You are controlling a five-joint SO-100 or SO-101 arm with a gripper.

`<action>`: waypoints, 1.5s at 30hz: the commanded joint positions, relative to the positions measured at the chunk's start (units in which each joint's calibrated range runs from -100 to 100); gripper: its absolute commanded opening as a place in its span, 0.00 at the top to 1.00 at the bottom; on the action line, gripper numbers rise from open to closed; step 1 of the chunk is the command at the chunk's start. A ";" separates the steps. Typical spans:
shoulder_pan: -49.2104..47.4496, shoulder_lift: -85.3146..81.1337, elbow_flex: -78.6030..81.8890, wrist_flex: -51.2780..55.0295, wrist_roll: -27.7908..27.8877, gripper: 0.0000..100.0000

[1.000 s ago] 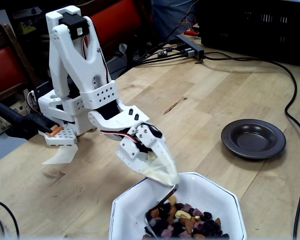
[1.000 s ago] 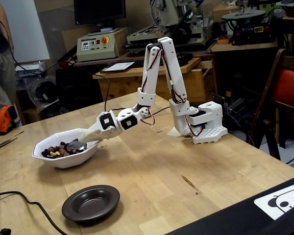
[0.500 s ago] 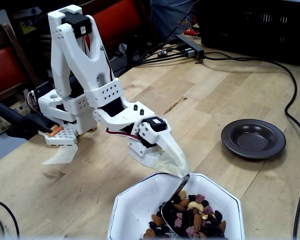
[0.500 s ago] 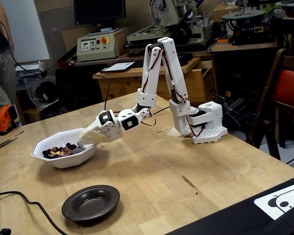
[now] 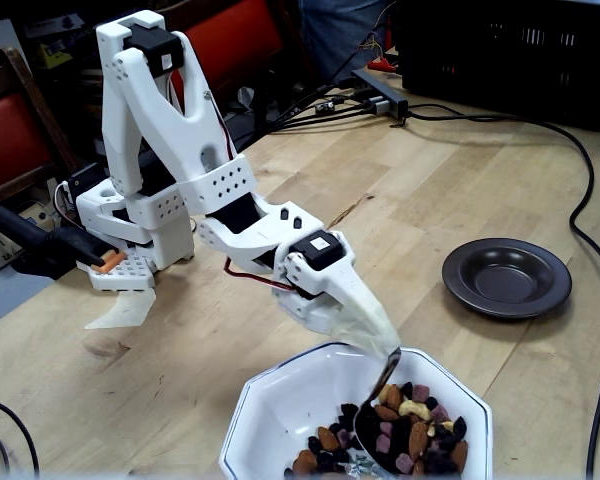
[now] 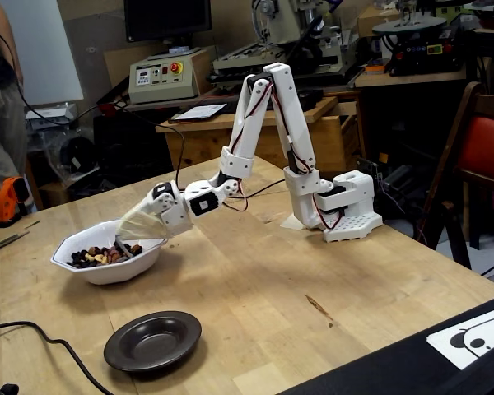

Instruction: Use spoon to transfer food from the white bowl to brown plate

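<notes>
The arm reaches low over the white bowl (image 5: pixel 280 400), and the pincer (image 5: pixel 380 345) is wrapped in pale tape, its fingers pressed together around the handle of the spoon (image 5: pixel 380 385). In the side-on fixed view the gripper (image 6: pixel 125 230) tilts down over the bowl's (image 6: pixel 107 267) rim. The spoon's silver handle slants down and its scoop is buried among the food (image 5: pixel 400 435), that heap of nuts, raisins and pink bits piled at the bowl's right side. The brown plate (image 5: pixel 507 277) sits well apart on the wooden table (image 5: pixel 430 180), nothing on it; from the side the plate (image 6: pixel 152 340) lies nearer the camera than the bowl.
</notes>
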 commanded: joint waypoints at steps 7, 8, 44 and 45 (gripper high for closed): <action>3.04 -0.69 -4.39 -0.56 -1.61 0.97; 3.41 -0.69 -4.39 -0.64 -1.61 0.97; 3.27 -5.06 -3.69 -16.29 -1.71 0.97; 3.27 -6.42 -3.69 -16.21 -1.71 0.97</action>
